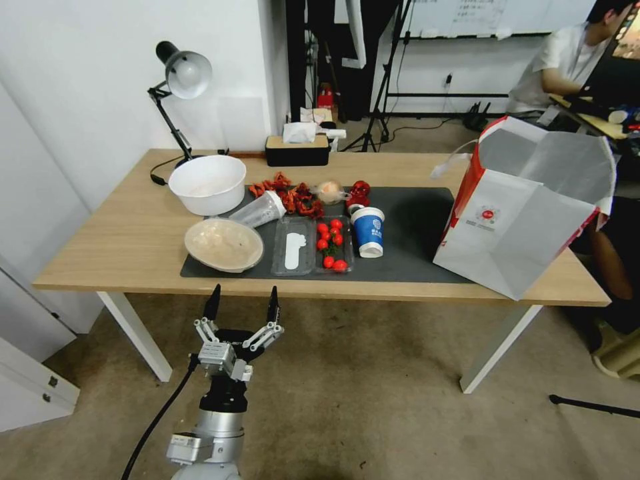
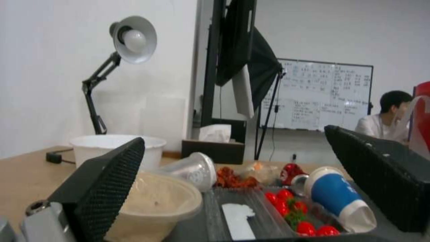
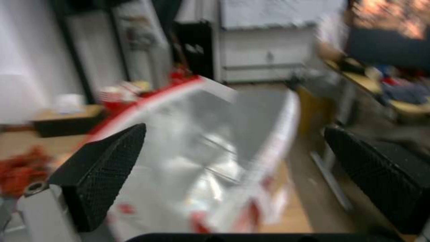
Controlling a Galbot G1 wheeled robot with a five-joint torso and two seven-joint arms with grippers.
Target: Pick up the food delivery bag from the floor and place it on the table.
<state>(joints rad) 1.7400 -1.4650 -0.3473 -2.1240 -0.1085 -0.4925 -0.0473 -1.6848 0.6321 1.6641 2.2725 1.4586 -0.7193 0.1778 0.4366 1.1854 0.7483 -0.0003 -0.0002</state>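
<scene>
The table (image 1: 133, 240), light wood on white legs over stained beige carpet (image 1: 373, 400), carries the food delivery bag (image 1: 527, 213) at its right end, upright, tilted slightly, mouth open upward. The left gripper (image 1: 243, 303) hovers before the table's front edge, jaws spread, empty. The right gripper (image 3: 233, 174) hangs in front of the bag, jaws apart, holding nothing.

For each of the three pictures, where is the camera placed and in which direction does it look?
Head view: high on the robot, looking forward and down at the table and floor; the left gripper shows, fingers open.
Left wrist view: low at the table's near edge, looking across the blue cup toward a whiteboard; left fingers frame it.
Right wrist view: in front of the food delivery bag, looking into its foil lining; right fingers apart.
Shared: head and left wrist views both show the lamp and white bowl.
</scene>
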